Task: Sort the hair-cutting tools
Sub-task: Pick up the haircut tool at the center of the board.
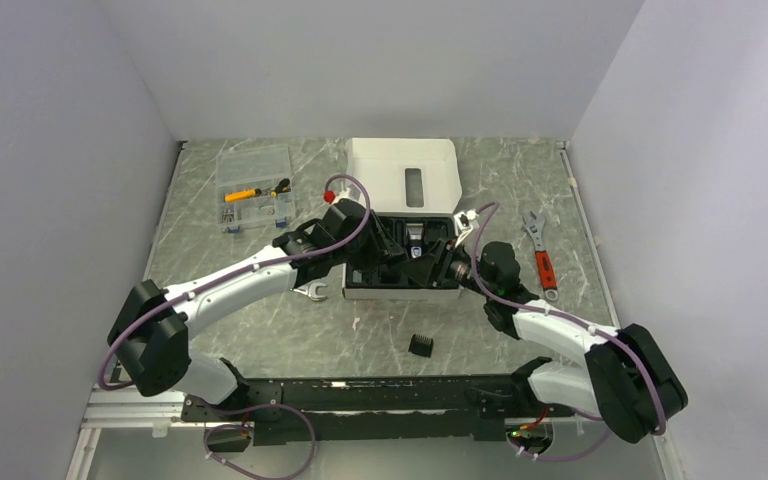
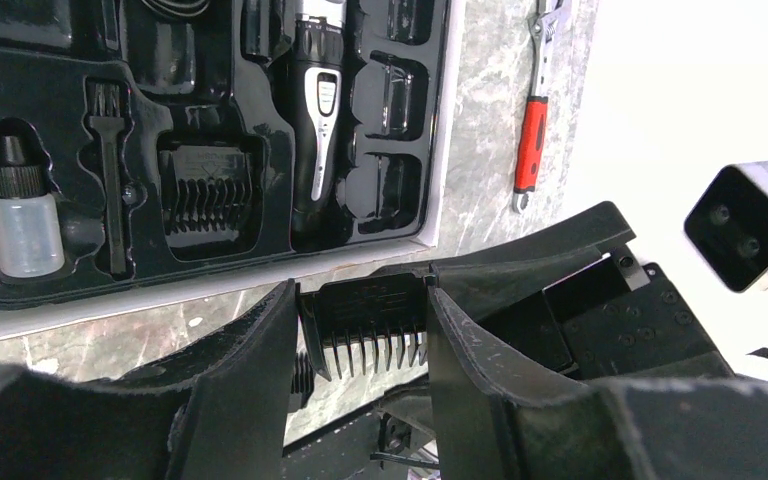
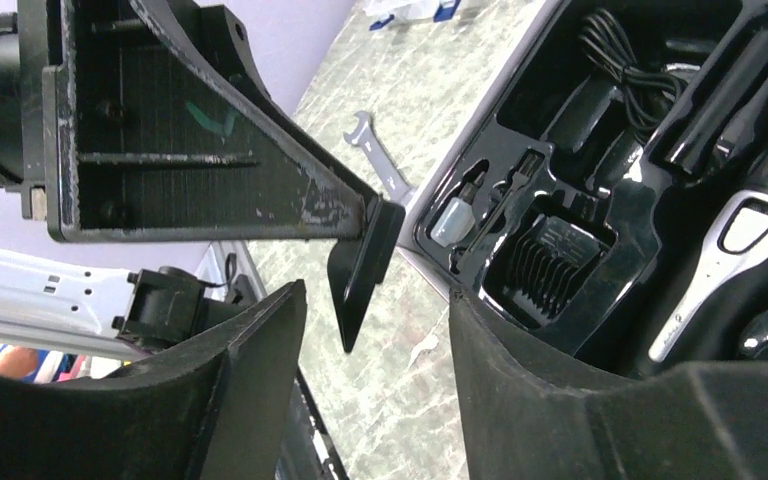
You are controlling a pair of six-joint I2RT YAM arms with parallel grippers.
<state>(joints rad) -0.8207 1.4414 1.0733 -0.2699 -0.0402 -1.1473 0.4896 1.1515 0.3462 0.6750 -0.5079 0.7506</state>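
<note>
Left claw (image 2: pixel 360 345) grips a small black plastic comb attachment (image 2: pixel 368 312) between its fingers, above the white box (image 2: pixel 447 150). Right claw (image 3: pixel 370 335) stands open around that comb, its fingers not touching it. In the box's black moulded tray (image 2: pixel 272 243) lie the slim black-and-silver electric clipper (image 2: pixel 315 110) and a second comb (image 2: pixel 205 190). A third comb (image 1: pixel 420 345) sits on the grey marbled table (image 1: pixel 360 350).

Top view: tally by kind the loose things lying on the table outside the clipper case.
Wrenches: 2 (silver wrench, red-handled wrench)
Loose comb attachment: 1
Clear organiser box: 1
Total: 4
</note>
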